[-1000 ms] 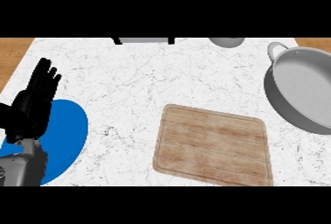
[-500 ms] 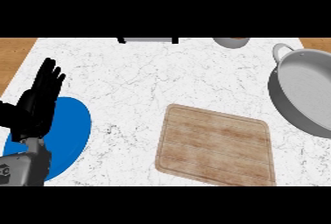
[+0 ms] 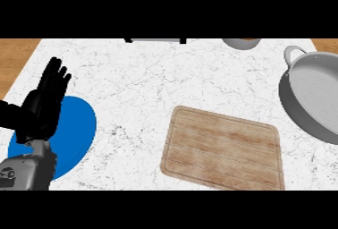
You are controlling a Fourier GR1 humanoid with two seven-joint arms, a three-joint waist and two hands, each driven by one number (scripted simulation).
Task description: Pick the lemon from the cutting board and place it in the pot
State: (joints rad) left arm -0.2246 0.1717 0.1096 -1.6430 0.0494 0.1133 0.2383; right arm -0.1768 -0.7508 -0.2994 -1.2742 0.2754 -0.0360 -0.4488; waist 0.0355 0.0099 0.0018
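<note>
the flat wooden cutting board point(image 3: 223, 150) is bare. the round grey metal pot point(image 3: 310, 100) sits right. the left hand point(image 3: 41, 105) rests with straight fingers over a blue plate point(image 3: 74, 134).

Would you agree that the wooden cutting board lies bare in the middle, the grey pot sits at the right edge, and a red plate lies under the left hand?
Not quite: the head view shows the plate under the left hand is blue, not red. The cutting board is bare and the pot sits at the right edge.
</note>
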